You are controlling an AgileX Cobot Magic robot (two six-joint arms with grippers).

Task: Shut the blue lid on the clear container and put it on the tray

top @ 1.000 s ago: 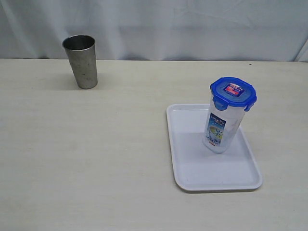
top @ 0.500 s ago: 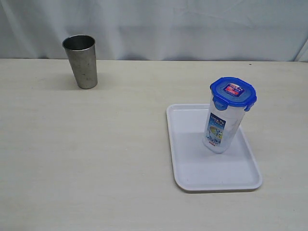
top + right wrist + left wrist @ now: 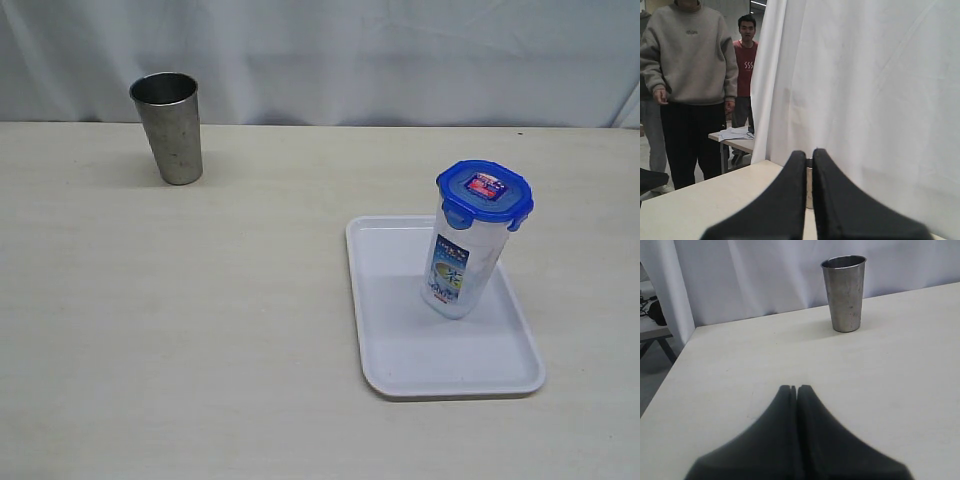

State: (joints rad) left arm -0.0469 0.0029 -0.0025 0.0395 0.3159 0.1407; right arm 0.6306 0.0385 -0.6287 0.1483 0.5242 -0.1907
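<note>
Since the blue lid (image 3: 485, 190) sat closed on the clear container (image 3: 460, 265), standing on the tray (image 3: 400, 350), left and right jaws were pressed together, empty; task looked done.

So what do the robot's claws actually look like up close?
Only the tips show. The left gripper and the right gripper each have two matte black fingers, broad at the base and tapering to narrow tips. No markings or cables are visible, and the arms are out of view.

Pale wooden tabletop (image 3: 250, 300)
A grey steel cup (image 3: 168, 127) and a flat white plastic tray (image 3: 410, 355) rest on it, well apart.
</note>
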